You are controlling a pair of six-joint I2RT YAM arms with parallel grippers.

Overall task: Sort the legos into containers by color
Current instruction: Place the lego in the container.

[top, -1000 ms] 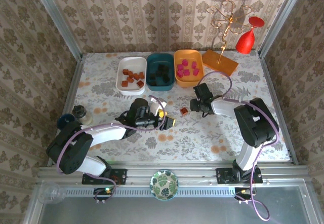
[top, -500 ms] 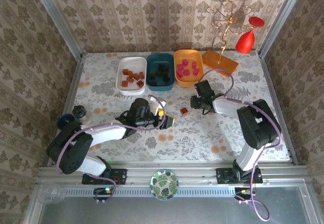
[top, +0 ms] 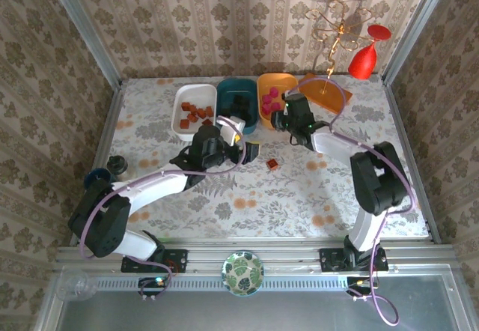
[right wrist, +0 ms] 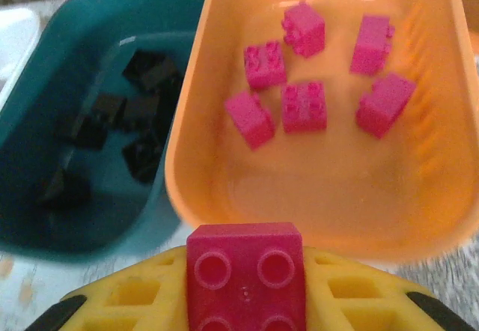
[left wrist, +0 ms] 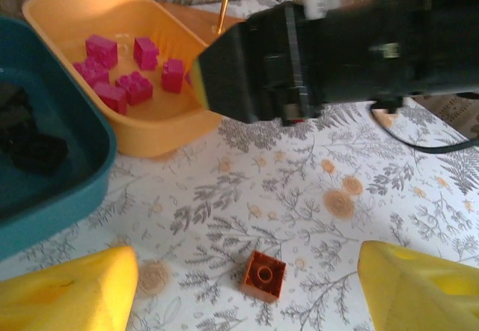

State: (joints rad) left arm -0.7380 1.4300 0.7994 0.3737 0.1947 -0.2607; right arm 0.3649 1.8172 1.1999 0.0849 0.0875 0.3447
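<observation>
My right gripper (top: 278,119) hovers at the near rim of the orange tub (top: 278,79), shut on a magenta-pink brick (right wrist: 245,275) held between its yellow fingers (right wrist: 352,301). Several pink bricks (right wrist: 303,106) lie in that tub (right wrist: 224,196). The teal tub (top: 236,84) holds black bricks (right wrist: 142,151). Brown-orange bricks (top: 196,112) sit in the white tub (top: 182,125). One brown-orange brick (top: 273,164) lies loose on the table. My left gripper (top: 248,140) is open just left of it, and the brick (left wrist: 263,275) shows between the spread fingers (left wrist: 419,286).
A flat orange board with a gold wire stand (top: 325,91) and a red glass (top: 363,61) stand at the far right. A small round patterned dish (top: 242,272) sits on the front rail. Small dark items (top: 116,165) are at the left edge.
My right gripper carried the pink brick from the table's middle to the orange tub's near rim. My left gripper swung away from me, toward the teal tub.
</observation>
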